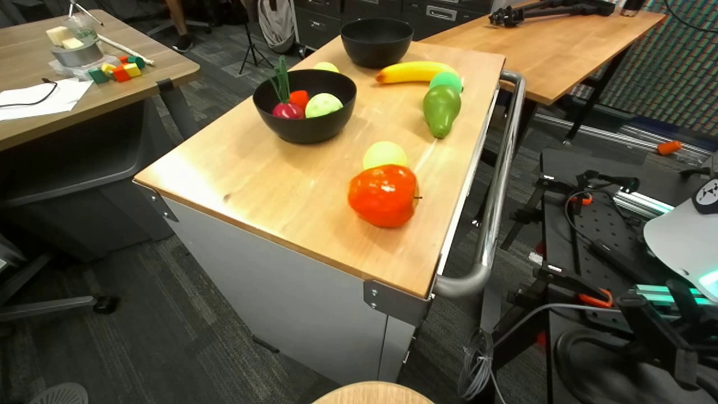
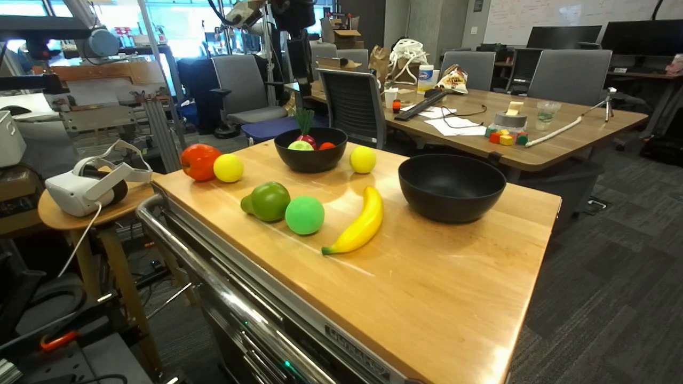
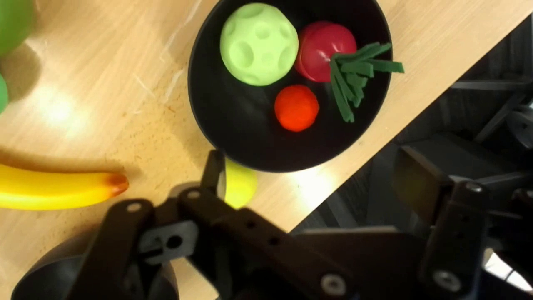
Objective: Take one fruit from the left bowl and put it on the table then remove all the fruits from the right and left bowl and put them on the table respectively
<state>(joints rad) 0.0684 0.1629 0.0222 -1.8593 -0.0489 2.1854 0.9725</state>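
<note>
Crosswise, banana (image 2: 364, 225), green end toward rail (image 1: 501, 179)

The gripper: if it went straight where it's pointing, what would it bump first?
Probably the black bowl that holds the leafy red vegetable, perhaps on the rim, though the depth is hard to judge.

In the wrist view, the left edge crops the banana (image 3: 52, 188), the bottom edge a black bowl (image 3: 46, 278); the gripper (image 3: 316, 171) partly covers a yellow ball (image 3: 240, 183). In an exterior view, the red fruit (image 1: 384, 196) partly hides another yellow ball (image 1: 385, 154).
</note>
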